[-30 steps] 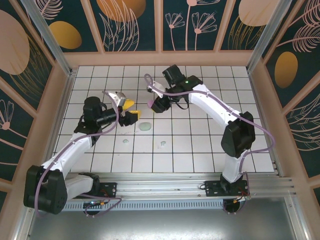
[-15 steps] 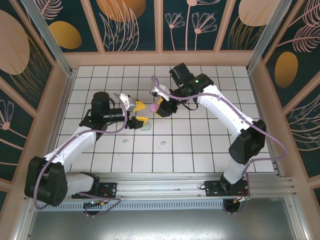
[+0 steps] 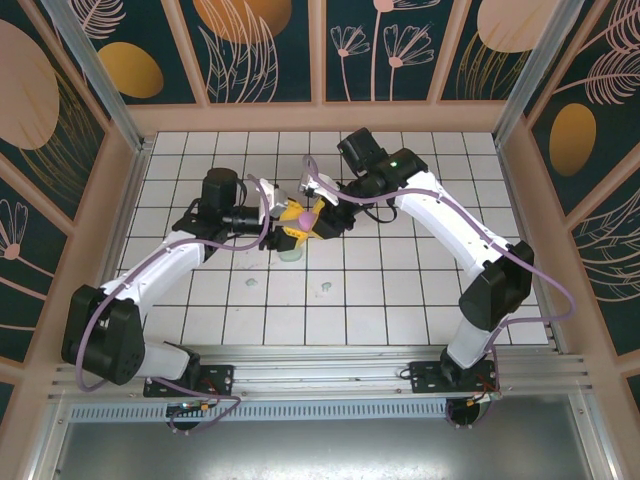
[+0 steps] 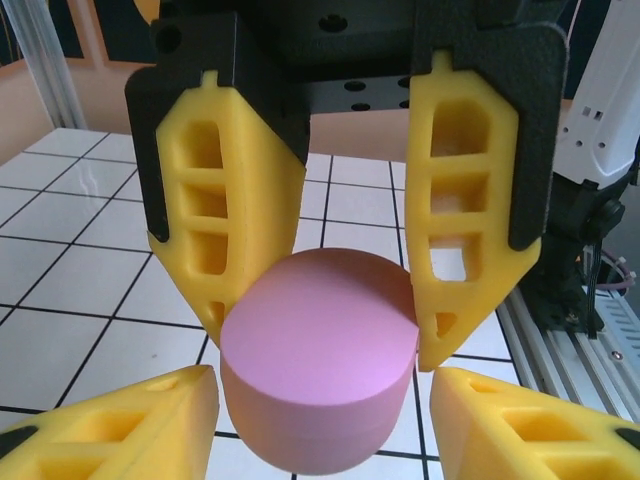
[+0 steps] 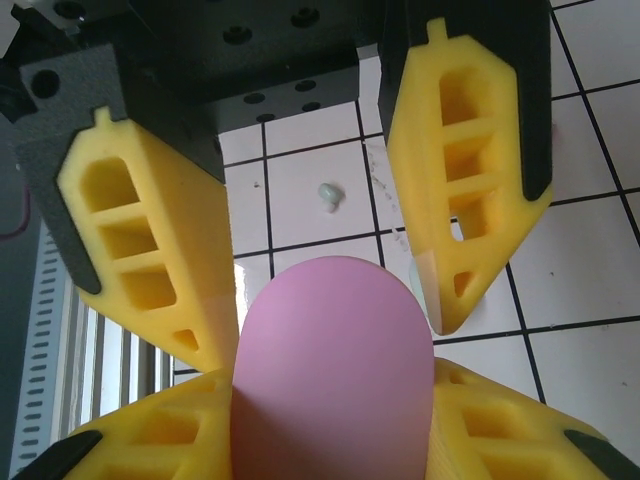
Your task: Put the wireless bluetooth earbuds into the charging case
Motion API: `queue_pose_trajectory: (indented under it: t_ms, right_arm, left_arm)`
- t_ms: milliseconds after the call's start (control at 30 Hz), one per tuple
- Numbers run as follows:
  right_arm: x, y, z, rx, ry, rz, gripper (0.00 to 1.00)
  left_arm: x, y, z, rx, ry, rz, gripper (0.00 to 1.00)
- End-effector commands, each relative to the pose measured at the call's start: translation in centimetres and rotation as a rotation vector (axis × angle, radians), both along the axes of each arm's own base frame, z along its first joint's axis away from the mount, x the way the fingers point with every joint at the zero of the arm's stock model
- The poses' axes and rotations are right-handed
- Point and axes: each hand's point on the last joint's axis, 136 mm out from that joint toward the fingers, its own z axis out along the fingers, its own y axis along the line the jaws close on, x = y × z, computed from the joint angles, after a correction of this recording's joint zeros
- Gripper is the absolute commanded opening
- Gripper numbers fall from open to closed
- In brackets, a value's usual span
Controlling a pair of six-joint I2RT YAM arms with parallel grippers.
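Fingers from both arms meet around the pink charging case (image 4: pixel 320 370), a round, flat-topped piece held up off the white-tiled worktop (image 3: pixel 400 300). The right arm's fingers (image 4: pixel 255 230) are clenched on the case, with one pad against each of its curved sides. In the right wrist view the same fingers (image 5: pixel 150 445) hug the case (image 5: pixel 335 370) from both sides with no gap. The left arm's fingers (image 4: pixel 120 420) flank the case from the opposite direction, one on either side. One sits tight beside the case wall, while a thin strip of tile shows between the other and the case, so it cannot be told whether they grip it. In the right wrist view the left arm's fingers (image 5: pixel 140 212) reach the far rim of the case. Two mint green earbuds lie on the worktop, nearer the arm bases than the case and well apart from all the fingers. One earbud (image 3: pixel 250 285) is to the left of the case and the other (image 3: pixel 325 288) is slightly to its right. A mint green round piece (image 3: pixel 290 253) rests on the worktop just on the near side of the case.
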Motion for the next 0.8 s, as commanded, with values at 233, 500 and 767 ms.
queue_pose_trajectory:
  t_ms: [233, 500, 767]
  right_arm:
    - [-1.8, -0.1, 1.6, 0.053, -0.014, 0.061, 0.12]
    - [-1.9, -0.3, 1.1, 0.045, -0.006, 0.064, 0.11]
    - [-2.1, -0.2, 1.2, 0.051, -0.006, 0.070, 0.11]
  left_arm:
    - [-0.7, -0.4, -0.2, -0.005, 0.013, -0.064, 0.39]
    - [-1.0, -0.3, 0.6, -0.020, 0.001, -0.067, 0.57]
    - [-1.0, -0.5, 1.7, -0.037, -0.012, -0.083, 0.46]
